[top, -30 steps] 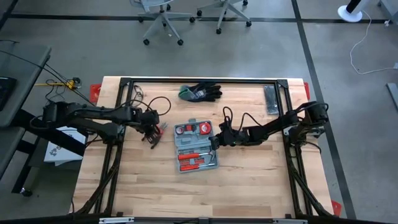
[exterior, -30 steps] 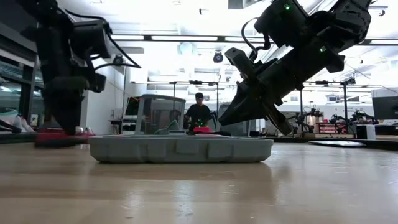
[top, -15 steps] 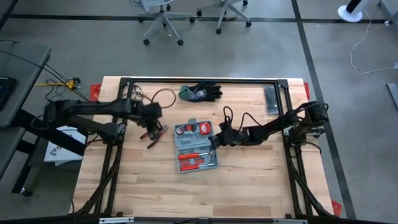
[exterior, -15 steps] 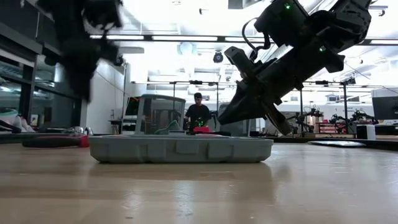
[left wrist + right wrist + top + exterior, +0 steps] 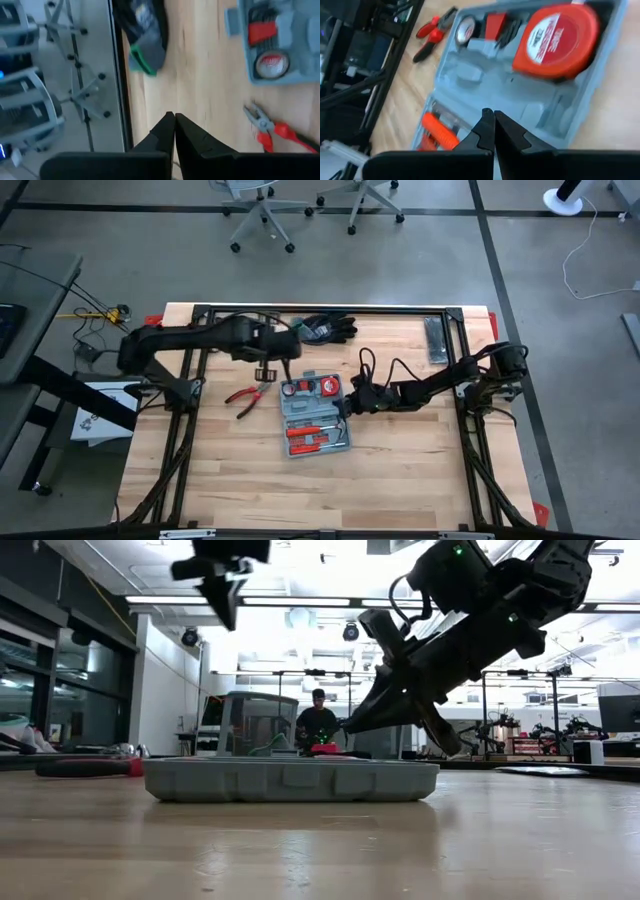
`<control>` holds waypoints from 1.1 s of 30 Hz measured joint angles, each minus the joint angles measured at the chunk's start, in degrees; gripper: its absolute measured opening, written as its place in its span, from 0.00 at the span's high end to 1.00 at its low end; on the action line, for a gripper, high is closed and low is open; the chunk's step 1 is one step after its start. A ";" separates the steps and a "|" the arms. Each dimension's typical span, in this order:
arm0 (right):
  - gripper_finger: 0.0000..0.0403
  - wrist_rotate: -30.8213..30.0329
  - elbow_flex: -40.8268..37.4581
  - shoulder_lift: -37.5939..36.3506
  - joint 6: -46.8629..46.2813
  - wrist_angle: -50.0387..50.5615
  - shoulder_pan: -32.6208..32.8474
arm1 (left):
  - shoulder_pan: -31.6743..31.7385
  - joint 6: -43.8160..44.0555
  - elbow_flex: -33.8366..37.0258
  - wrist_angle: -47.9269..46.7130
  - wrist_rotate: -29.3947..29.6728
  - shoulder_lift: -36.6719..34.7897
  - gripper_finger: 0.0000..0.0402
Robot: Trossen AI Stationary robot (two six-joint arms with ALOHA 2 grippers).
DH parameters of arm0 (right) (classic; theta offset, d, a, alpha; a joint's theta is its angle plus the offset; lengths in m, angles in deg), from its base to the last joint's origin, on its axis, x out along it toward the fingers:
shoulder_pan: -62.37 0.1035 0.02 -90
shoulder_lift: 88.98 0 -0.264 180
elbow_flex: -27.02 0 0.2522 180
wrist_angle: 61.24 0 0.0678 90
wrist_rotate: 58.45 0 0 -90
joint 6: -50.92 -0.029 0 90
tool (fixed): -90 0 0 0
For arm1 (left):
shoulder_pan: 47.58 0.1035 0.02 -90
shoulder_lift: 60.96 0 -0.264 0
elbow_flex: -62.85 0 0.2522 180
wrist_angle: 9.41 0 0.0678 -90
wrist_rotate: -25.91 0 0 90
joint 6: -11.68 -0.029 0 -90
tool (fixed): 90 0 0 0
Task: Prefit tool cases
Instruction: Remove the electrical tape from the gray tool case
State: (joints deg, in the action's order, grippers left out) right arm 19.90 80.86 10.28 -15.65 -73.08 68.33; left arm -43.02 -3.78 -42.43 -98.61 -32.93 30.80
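Observation:
The grey-blue tool case [image 5: 316, 428] lies open and flat on the wooden table, with a red tape measure [image 5: 552, 40] and orange-handled tools in its recesses. My right gripper [image 5: 349, 406] is shut and slants down over the case's right part; in the low view its tips [image 5: 347, 726] stand above the case's rim [image 5: 290, 780]. My left gripper [image 5: 267, 372] is shut and empty, raised high [image 5: 224, 615] over the table between the case and red-handled pliers [image 5: 245, 395]. The pliers lie flat on the wood to the left of the case.
Black-and-green gloves [image 5: 322, 328] lie at the table's far edge behind the case. A narrow dark bar [image 5: 437, 340] lies at the far right. A black frame [image 5: 200, 360] runs along the table's sides. Bare wood stretches across the near half.
My left gripper has risen from the pliers at table height and swung toward the far right, rolling as it went; it now hangs high beside the case. The pliers stay lying on the wood. My right arm has kept still.

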 joint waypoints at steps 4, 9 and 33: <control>1.00 1.28 0.00 0.00 -0.91 -0.37 0.01 | -1.63 -0.20 -3.74 -1.56 1.16 3.02 0.99; 1.00 1.45 0.00 0.00 -0.48 -1.39 0.01 | -2.57 0.58 -4.05 -1.35 2.71 3.33 1.00; 1.00 6.12 22.91 0.00 24.62 37.50 -7.91 | -2.13 36.26 41.83 52.92 -29.47 -11.03 1.00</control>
State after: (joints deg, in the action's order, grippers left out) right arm 26.02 103.77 10.28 8.97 -35.58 60.43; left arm -45.14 32.47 -0.59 -45.69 -62.40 19.77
